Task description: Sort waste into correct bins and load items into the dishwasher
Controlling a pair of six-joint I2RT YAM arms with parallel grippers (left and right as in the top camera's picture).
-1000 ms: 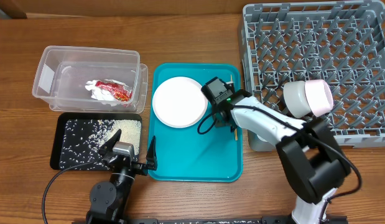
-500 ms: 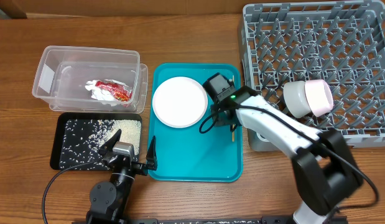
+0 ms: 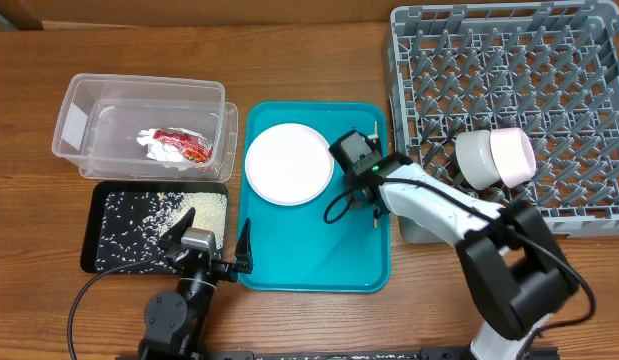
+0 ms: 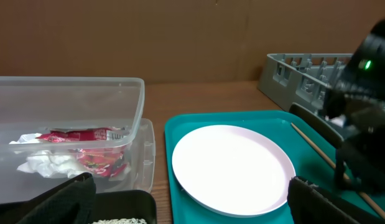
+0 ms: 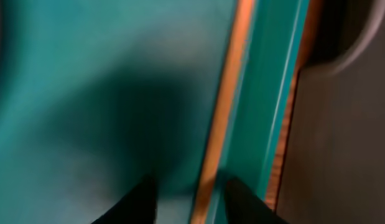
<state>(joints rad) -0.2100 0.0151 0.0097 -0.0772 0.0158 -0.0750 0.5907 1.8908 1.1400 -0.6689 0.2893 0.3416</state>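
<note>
The chopstick [image 5: 226,112] is a thin, pale-orange wooden stick. It lies straight along the right wall of the teal tray [image 3: 309,250], on the side nearest the dish rack [image 3: 509,70]. The right tool [image 5: 189,199] sits low over it, dark fingers spread either side of the stick with tray showing between. The round white plate [image 3: 288,164] lies flat on the tray's left half. The left tool [image 4: 195,202] is spread wide and holds nothing, raised at the near edge of the bench [image 3: 289,50].

Wood-grain bench [image 3: 289,50]; clear glossy plastic tub [image 3: 74,105] holding a crinkled shiny wrapper [image 3: 179,147]; smooth teal plastic tray [image 3: 309,245]; glossy white plate [image 3: 287,165]; matt grey plastic rack [image 3: 509,60]; bare wooden chopstick [image 5: 225,93].
</note>
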